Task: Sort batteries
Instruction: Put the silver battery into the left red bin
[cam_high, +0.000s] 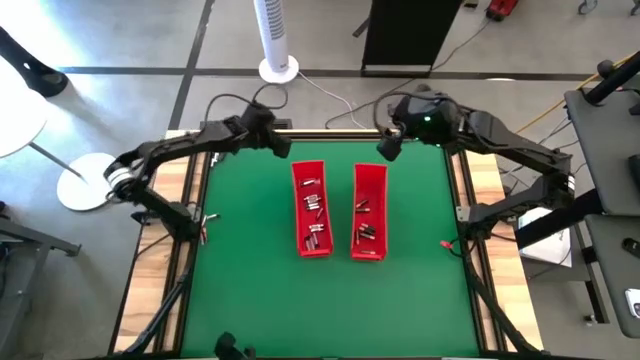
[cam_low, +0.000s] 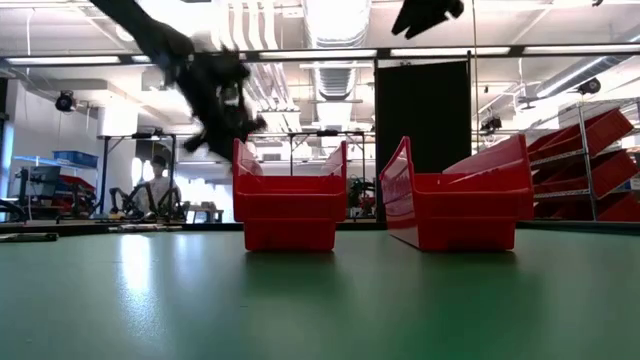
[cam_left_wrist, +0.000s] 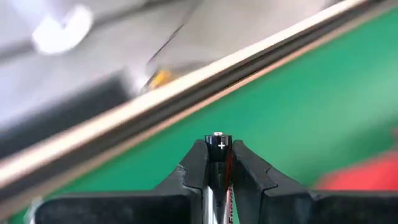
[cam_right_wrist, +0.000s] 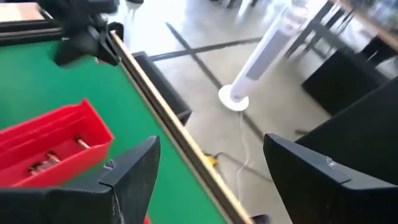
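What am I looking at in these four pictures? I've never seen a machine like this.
It is a robot with two dark arms over a green table. One picture looks straight down, one looks level across the tabletop, and two come from small cameras on the arms' wrists. Two red trays stand side by side in the middle, with small batteries lying in them. The left gripper, raised near the table's far edge, has its fingers shut on a battery, whose plus end pokes out between them. The right gripper hangs open and empty by the far edge too. Beyond the table are the floor and a white fan.
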